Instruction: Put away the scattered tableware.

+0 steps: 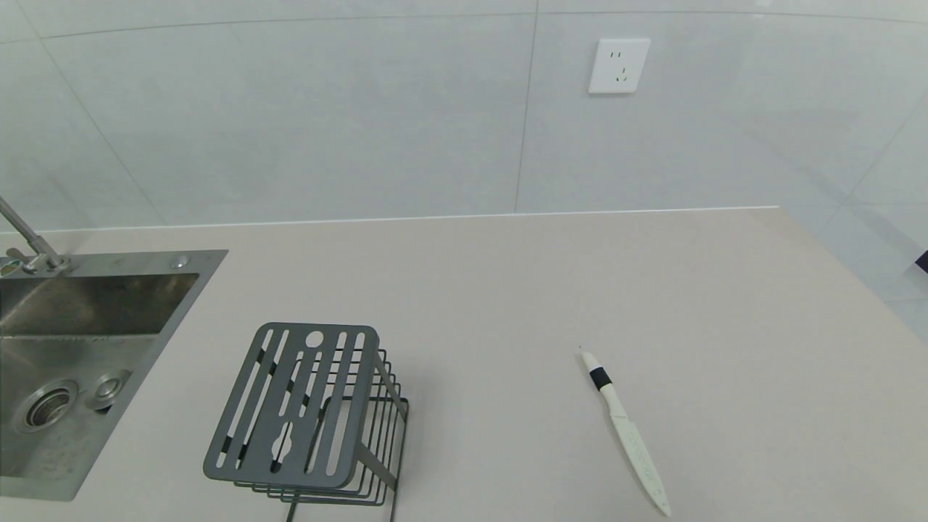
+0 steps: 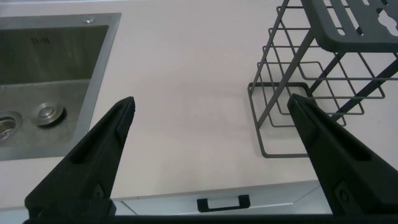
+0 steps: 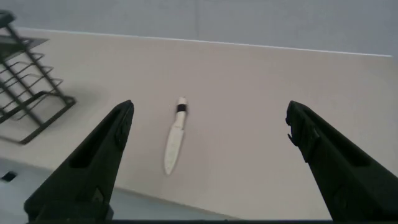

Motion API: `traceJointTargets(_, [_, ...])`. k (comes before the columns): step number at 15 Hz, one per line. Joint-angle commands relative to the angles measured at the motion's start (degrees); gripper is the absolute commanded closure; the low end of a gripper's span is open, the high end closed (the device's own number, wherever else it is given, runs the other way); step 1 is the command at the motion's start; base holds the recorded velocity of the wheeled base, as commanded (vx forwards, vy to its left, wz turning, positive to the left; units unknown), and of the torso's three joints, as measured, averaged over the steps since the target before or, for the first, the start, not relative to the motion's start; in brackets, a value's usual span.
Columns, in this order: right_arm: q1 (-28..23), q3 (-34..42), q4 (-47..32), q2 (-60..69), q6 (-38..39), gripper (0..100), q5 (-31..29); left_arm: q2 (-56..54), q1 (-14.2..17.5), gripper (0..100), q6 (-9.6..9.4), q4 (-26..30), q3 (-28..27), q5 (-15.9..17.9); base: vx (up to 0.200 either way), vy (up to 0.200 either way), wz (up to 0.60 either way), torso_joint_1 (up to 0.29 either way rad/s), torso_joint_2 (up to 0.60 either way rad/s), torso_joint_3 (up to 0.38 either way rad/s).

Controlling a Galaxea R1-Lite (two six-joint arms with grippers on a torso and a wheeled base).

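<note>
While nothing stands between them, head view first: a white knife (image 1: 625, 431) w/ a black band lies flat on the pale counter (image 1: 507, 290), well to the right of the grey slotted knife rack (image 1: 297, 409). The banded handle end points toward the wall and the blade tip toward the near edge, almost at the frame's bottom. The rack's wire base is cut off at the bottom edge. The steel sink (image 1: 72, 348) sits on the left, sliced by the frame edge, and of the tap (image 1: 29, 239) just the lower stem is in shot. A white socket (image 1: 618, 66) is on the tiled wall.

Left wrist view: the left gripper (image 2: 211, 102) hangs over bare counter, fingers wide apart, nothing between them. The sink (image 2: 43, 74) is off to one side and the rack (image 2: 323, 81) to the other, its slotted top partly out of frame. A dark drawer handle (image 2: 219, 203) peeks below the counter edge.

Right wrist view: the right gripper (image 3: 210, 109) is also spread wide and empty. The knife (image 3: 175, 140) lies on the counter beyond, in line w/ the gap but not touched. It is hard to tell bare blade from sheath. A corner of the rack (image 3: 25, 81) pokes in at the edge.
</note>
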State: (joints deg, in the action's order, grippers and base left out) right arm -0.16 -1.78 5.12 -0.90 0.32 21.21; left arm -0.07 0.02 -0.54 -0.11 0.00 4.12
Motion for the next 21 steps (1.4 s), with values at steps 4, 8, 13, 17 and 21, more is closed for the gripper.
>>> traceJointTargets(4, [1.7,-5.5,-2.4,-21.4,-2.6,0,4.8,0.1,0.1,0,0.01,0.0,0.0,0.0,0.000,0.000,0.00,0.000,0.00,0.000])
traceJointTargets(8, [4.4,-5.6,-2.4,-33.6,-3.5,0,4.6,0.1,0.0,0,0.10,0.0,0.0,0.0,0.000,0.000,0.00,0.000,0.00,0.000])
traceJointTargets(13, [5.4,-13.5,-2.4,-47.7,-8.7,0,3.9,0.1,0.0,0,0.10,0.0,0.0,0.0,0.000,0.000,0.00,0.000,0.00,0.000])
traceJointTargets(17, [11.1,-20.4,-2.4,-54.6,-9.5,0,-2.1,0.1,0.0,0,0.10,0.0,0.0,0.0,0.000,0.000,0.00,0.000,0.00,0.000])
traceJointTargets(21, [9.6,-21.1,-1.3,-62.8,-9.5,0,-2.8,0.1,0.0,0,0.10,0.0,0.0,0.0,0.000,0.000,0.00,0.000,0.00,0.000])
